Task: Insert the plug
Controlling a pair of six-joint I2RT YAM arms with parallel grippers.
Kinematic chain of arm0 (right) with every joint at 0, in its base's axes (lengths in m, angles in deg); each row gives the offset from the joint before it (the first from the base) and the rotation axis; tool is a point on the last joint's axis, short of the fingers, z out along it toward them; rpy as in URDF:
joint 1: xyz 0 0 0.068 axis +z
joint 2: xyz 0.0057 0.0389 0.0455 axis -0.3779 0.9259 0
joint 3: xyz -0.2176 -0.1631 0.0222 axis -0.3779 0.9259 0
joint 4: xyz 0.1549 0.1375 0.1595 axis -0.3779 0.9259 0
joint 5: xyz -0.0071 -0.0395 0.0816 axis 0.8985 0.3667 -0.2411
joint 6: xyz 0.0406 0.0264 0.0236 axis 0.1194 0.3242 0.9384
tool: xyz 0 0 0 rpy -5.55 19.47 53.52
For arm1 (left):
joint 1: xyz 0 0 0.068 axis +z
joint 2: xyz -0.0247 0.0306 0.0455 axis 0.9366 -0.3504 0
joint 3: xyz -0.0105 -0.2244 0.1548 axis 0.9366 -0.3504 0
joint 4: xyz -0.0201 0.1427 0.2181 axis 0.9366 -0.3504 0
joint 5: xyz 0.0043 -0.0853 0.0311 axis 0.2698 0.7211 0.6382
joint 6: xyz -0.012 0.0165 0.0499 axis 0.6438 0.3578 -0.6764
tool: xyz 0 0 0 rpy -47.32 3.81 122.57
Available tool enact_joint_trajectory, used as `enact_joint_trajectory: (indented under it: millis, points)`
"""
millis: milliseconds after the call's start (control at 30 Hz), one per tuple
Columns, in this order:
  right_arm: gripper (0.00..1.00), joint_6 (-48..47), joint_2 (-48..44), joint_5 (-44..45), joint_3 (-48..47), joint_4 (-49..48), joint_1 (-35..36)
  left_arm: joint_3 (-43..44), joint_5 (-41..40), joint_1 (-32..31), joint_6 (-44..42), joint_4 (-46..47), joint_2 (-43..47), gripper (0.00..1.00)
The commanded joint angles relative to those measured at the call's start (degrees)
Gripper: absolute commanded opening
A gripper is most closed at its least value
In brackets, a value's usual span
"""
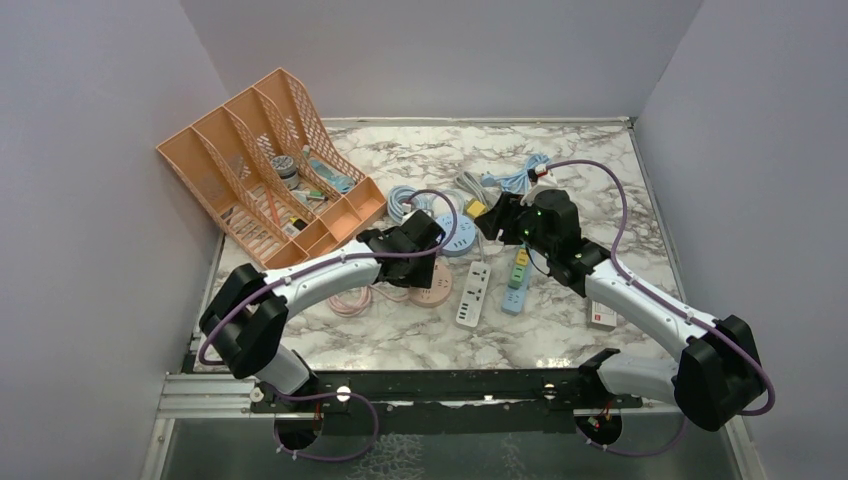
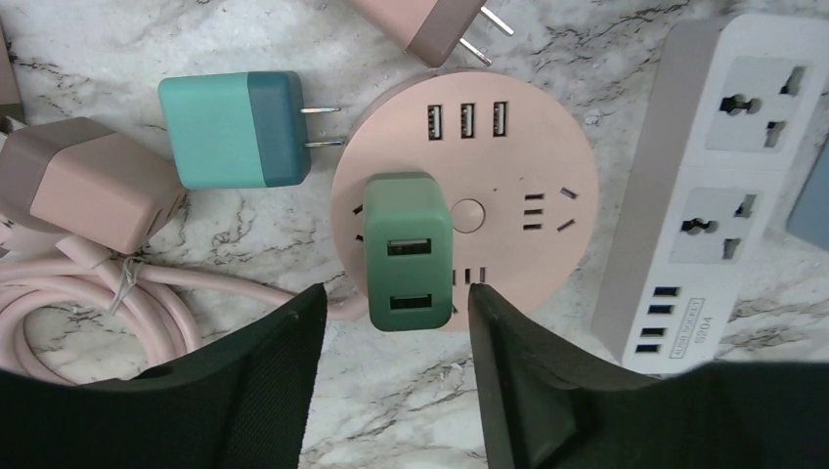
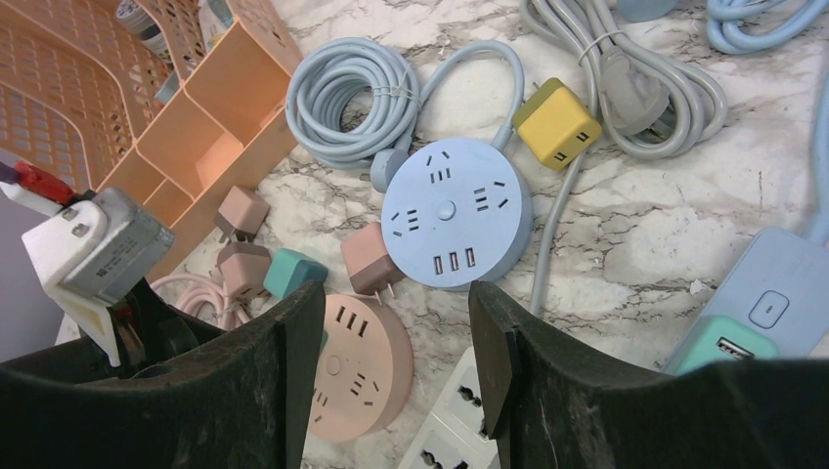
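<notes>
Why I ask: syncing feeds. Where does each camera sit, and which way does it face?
Top external: above and behind, facing down and forward over the table; left arm and right arm show.
Left wrist: low, facing down at the pink hub; open left pincer frames its green charger.
Right wrist: higher, facing down at the blue hub; open right pincer shows.
Shared: all three see the pink hub.
</notes>
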Motion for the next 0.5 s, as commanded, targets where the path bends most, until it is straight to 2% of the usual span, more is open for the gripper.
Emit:
enact_joint_trajectory:
  millis: [0,133,200,333,467]
  points:
    - [0.56,-1.0,-0.2,1.1,-1.4,0.6,0.0,4.3,4.3,1.3,1.2,-4.1,1.2,0.60]
    - [0.56,-1.0,-0.2,1.1,-1.2,0.4,0.0,5.7,3.3,2.7,2.3,-4.1,3.1,0.73]
    - [0.56,-1.0,-0.3,1.1,-1.0,0.4,0.0,5.5,0.9,3.9,3.1,-4.1,3.9,0.75]
    - [0.56,-1.0,-0.6,1.3,-0.6,0.2,0.0,4.4,-2.2,7.7,5.7,-4.0,4.9,0.74]
    - [0.55,-0.8,-0.6,1.7,-0.4,0.0,0.0,4.4,-1.2,10.9,5.4,-2.3,3.4,0.68]
